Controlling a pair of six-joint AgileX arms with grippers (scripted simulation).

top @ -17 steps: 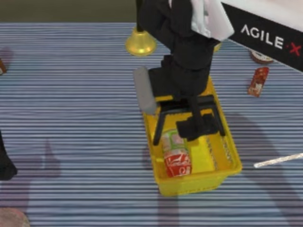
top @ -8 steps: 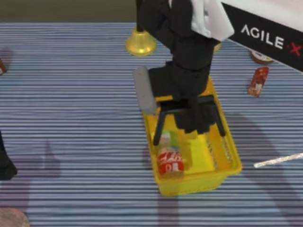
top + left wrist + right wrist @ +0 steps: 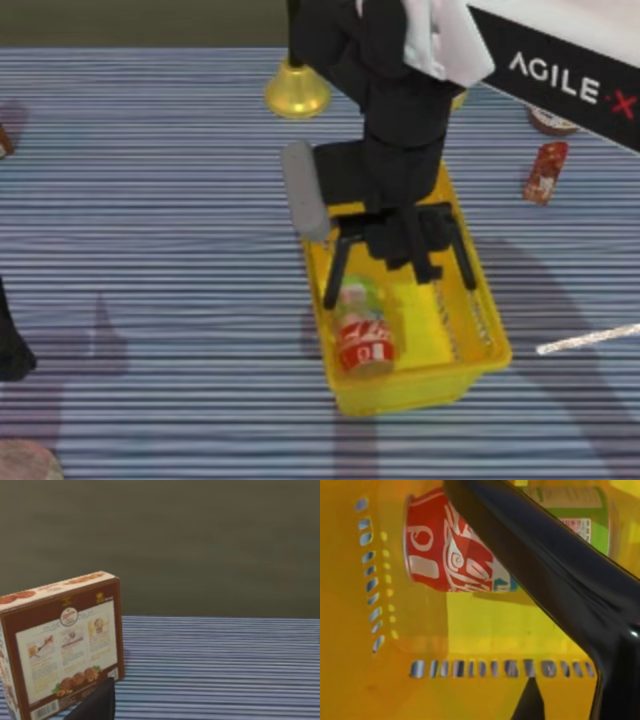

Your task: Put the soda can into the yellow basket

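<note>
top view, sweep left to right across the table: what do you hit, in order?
Left arm parked at the left edge → gold bell → soda can lying in the yellow basket → red packet → white stick.

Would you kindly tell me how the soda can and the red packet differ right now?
The soda can lies on its side inside the yellow basket; the red packet lies flat on the table, outside. The can is round, red and green; the packet is flat and red. Both are small beside the basket.
</note>
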